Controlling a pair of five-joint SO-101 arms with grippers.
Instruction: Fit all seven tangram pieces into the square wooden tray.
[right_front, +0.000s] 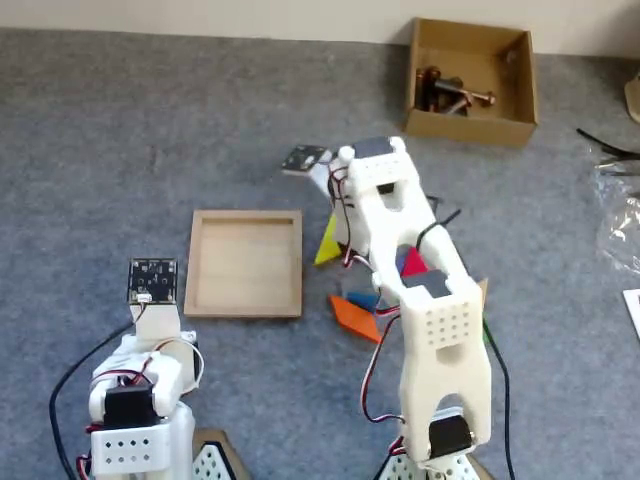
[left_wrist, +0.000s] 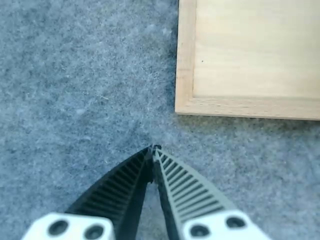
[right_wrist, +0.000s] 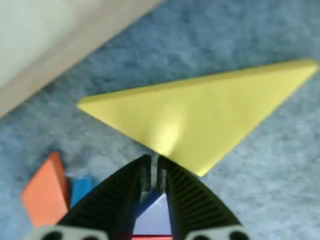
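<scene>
A grey felt-covered bench (right_front: 100, 150) is seen from above, with two white robot arms side by side. The left tool (left_wrist: 152, 150) has its jaws pressed together at the tips and holds nothing. It hangs over bare felt. Just ahead of it and slightly to one side lies a corner of the square wooden tray (left_wrist: 185, 75), its floor showing bare wood.

The right tool (right_wrist: 152, 162) has its jaws drawn to a thin slit with nothing between them. Its tips sit right at one edge of the yellow triangle (right_wrist: 200, 115), which lies just ahead of it on the felt. Whether they touch the triangle cannot be told. Beyond the triangle runs the pale wall of the tray. Back beside this tool's fingers lie an orange piece (right_wrist: 45, 192) and a blue piece (right_wrist: 80, 187), touching each other. In the high view, a red piece (right_front: 412, 262) peeks out from under the right arm. Well beyond the right tool, a cardboard box (right_front: 470, 125) stands near the bench's far edge.
</scene>
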